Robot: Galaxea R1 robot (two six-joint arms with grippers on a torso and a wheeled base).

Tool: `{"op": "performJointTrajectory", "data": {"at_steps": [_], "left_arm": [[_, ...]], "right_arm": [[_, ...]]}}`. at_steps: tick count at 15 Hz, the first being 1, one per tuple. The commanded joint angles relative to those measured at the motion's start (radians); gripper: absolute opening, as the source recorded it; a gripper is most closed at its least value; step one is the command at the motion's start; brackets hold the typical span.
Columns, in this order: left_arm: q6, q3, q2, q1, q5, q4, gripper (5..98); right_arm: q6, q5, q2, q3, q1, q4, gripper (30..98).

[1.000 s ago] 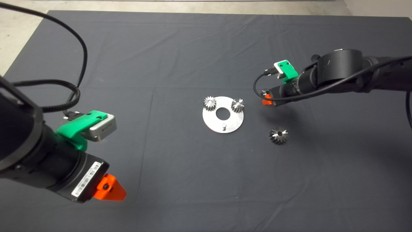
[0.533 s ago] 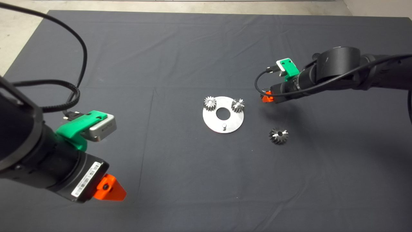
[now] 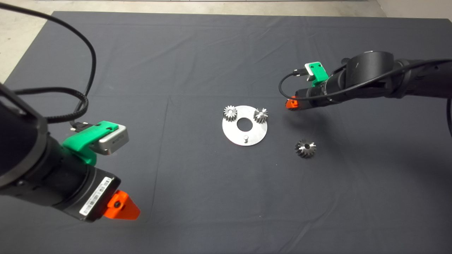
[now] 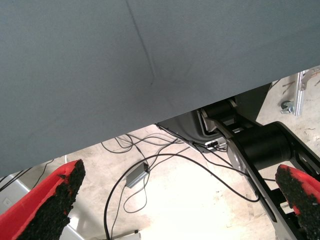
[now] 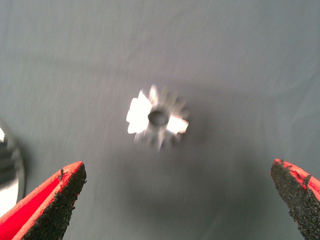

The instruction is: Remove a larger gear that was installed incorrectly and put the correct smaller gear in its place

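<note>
The larger gear (image 3: pixel 305 148) lies flat on the mat, right of the round steel plate (image 3: pixel 256 132). Two silvery gears (image 3: pixel 230 113) (image 3: pixel 261 115) sit on the plate's far pegs. Its near peg (image 3: pixel 246 138) is bare. My right gripper (image 3: pixel 291 103) hovers just right of the plate and hides the smaller gear in the head view. In the right wrist view the smaller gear (image 5: pixel 157 120) lies flat on the mat between the widely open fingers of the right gripper (image 5: pixel 177 170). My left gripper (image 3: pixel 122 208) is parked at the lower left, open and empty (image 4: pixel 177 172).
The dark mat (image 3: pixel 197 63) covers the table, with pale floor beyond its far edge. The left wrist view shows the mat's edge, cables and the robot's base on the floor (image 4: pixel 165 200).
My right gripper has shifted a little toward the far side and now sits over the smaller gear, covering it in the head view. The left arm, plate and larger gear have not moved.
</note>
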State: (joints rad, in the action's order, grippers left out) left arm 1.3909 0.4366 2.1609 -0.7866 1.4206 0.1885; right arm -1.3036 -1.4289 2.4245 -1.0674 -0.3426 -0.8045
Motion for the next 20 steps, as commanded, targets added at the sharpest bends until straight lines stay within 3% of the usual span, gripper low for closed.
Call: {"op": "performJointTrajectory", "data": {"at_steps": [1, 3, 4, 5, 8, 14, 17, 20], "left_arm": [[-0.009, -0.013, -0.002, -0.010, -0.012, -0.003, 97.8], [-0.010, -0.018, 0.000, -0.010, -0.039, -0.003, 97.8], [-0.010, -0.018, 0.000, -0.010, -0.039, -0.001, 97.8], [-0.010, -0.019, 0.001, -0.010, -0.039, -0.003, 97.8], [-0.007, -0.018, 0.003, -0.010, -0.043, -0.003, 97.8], [-0.006, -0.019, 0.001, -0.010, -0.045, -0.003, 97.8], [-0.006, -0.020, 0.017, -0.010, -0.045, -0.003, 97.8], [-0.003, -0.018, 0.020, -0.010, -0.043, -0.003, 97.8]], "right_arm": [[-0.035, 0.004, 0.000, -0.020, 0.002, -0.073, 97.7], [-0.048, 0.004, 0.003, -0.020, 0.008, -0.108, 97.7], [-0.049, 0.005, 0.003, -0.021, 0.014, -0.113, 97.7], [-0.048, 0.020, 0.004, -0.025, 0.025, -0.114, 97.7], [-0.048, 0.095, 0.004, -0.048, 0.040, -0.114, 97.7], [-0.046, 0.104, 0.005, -0.085, 0.043, -0.114, 97.7], [-0.040, 0.140, 0.003, -0.104, 0.042, -0.114, 97.7], [-0.048, 0.143, -0.004, -0.100, 0.045, -0.114, 97.7]]}}
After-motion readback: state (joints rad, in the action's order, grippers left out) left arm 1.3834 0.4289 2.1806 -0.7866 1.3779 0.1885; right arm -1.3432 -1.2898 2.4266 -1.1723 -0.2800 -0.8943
